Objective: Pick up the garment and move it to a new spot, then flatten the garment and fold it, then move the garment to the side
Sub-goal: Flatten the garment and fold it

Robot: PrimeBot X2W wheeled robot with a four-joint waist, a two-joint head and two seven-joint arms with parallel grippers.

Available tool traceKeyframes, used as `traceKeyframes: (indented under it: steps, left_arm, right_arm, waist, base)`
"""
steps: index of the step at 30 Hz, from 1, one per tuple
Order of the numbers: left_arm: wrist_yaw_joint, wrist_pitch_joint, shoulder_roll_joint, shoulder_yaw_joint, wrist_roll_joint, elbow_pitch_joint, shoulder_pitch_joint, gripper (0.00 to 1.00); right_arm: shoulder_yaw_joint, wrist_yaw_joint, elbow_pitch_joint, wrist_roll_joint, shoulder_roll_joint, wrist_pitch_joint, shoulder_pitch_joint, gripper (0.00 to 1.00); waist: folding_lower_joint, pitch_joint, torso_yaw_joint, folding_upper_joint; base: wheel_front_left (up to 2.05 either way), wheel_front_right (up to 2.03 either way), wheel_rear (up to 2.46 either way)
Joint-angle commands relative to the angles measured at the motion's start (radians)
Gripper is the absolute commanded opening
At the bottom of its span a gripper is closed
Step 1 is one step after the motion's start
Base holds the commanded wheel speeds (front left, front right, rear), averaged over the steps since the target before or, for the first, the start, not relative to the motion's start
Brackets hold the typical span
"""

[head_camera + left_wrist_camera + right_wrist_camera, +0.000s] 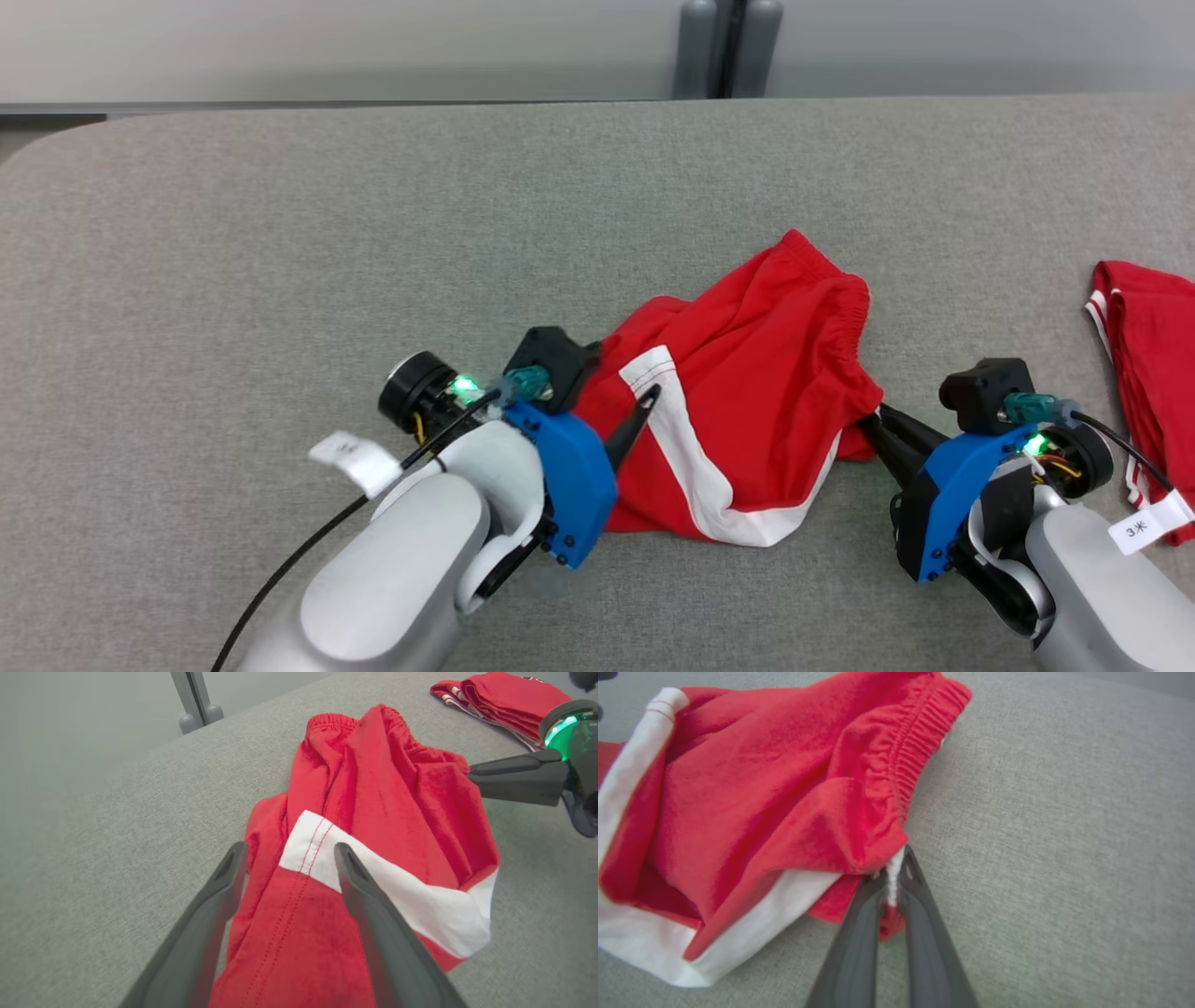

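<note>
Now the garment (747, 373), a pair of red shorts with a broad white stripe (397, 891), lies crumpled on the grey bench (280, 233), a little right of the middle of the head view and toward its near edge. Its gathered elastic waistband (915, 751) is on the far-right side of the heap, and the white stripe runs down the near side and curls round the lower edge. The cloth is bunched into folds, not spread flat. The right hand (896, 868) grips the garment at its right-hand edge, just below the end of the waistband: the two dark fingers are pressed close together on a pinch of red cloth, with a thin line of white showing between them. The left hand (289, 849) is over the opposite, left side of the garment with its fingers spread wide, one to each side of the upper end of the white stripe. Whether the fingertips touch the cloth I cannot tell, and nothing is held between them. In the left wrist view the right hand's fingers reach in from the right and meet the garment's far edge. Well apart from the garment, at the right edge of the bench, lies a small stack of folded red clothes (1148, 345) with white trim. Beyond the bench's far edge stand two grey posts (728, 47).
</note>
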Motion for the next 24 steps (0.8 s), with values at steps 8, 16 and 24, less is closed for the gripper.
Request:
traceKeyframes:
  steps: [8, 16, 24]
  left_arm:
    - [0.000, 0.056, -0.005, -0.105, -0.146, 0.091, -0.134, 1.00]
    - [0.000, 0.094, 0.028, -0.231, -0.259, 0.065, -0.191, 1.00]
    - [0.000, 0.066, 0.065, -0.294, -0.280, 0.024, -0.207, 1.00]
  right_arm:
    - [0.026, 0.000, 0.006, -0.005, 0.013, -0.005, -0.044, 0.00]
    - [0.035, 0.000, 0.030, 0.002, 0.017, -0.025, -0.053, 0.00]
    - [0.036, 0.000, 0.047, 0.004, 0.020, -0.041, -0.051, 0.00]
  waist:
    - [-0.0001, 0.030, -0.026, 0.0000]
    - [-0.0001, 0.032, -0.031, 0.0000]
    - [-0.0001, 0.026, -0.029, 0.0000]
  base:
    - [0.00, 0.00, 0.00]
    - [0.00, 0.00, 0.00]
    - [0.00, 0.00, 0.00]
